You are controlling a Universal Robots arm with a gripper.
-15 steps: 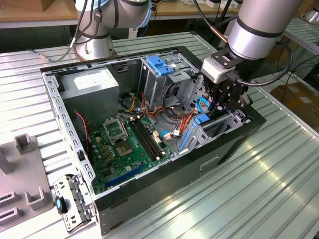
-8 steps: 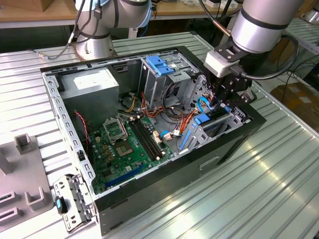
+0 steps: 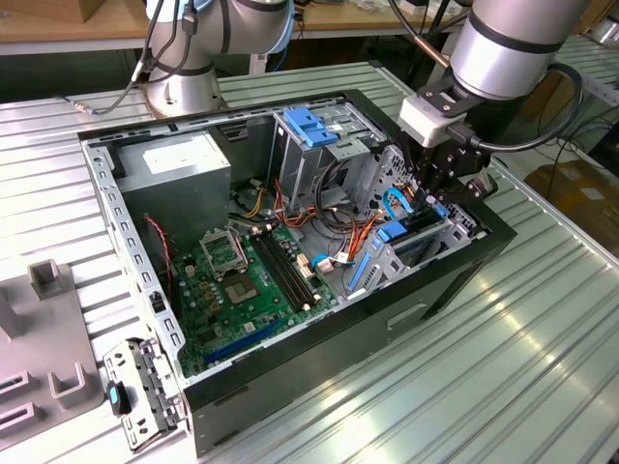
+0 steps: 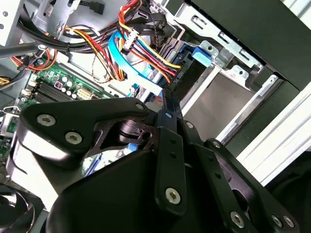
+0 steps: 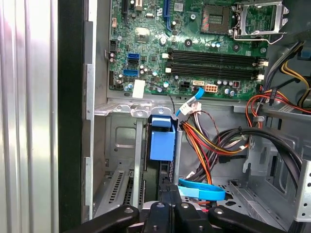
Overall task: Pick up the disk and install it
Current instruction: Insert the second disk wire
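Now I am holding the claw low over the front corner of the open computer case, at the exterior view's right, where the drive bay sits against the case wall. The disk is lying directly under the claw, partly down in that bay: in the exterior view its dark body and one blue end tab are showing just below the claw. In the first wrist view the blue tab is standing just ahead of the claw, and a dark edge that I take for the disk body is running straight back from it into the claw. I am therefore judging that the long axis of the disk is lying along the bay's metal rails, pointing from the claw toward the circuit board.

As for the claw's state, I am reading its two fingers as drawn close together, but what, if anything, lies between them is hidden behind the claw's own black linkage in the second wrist view, so I cannot tell for certain whether it is clamped on the disk or free.

A flat blue cable is curling just beside the claw, and a bundle of coloured wires is lying near the bay's open side. The case is resting on the ribbed metal bench.
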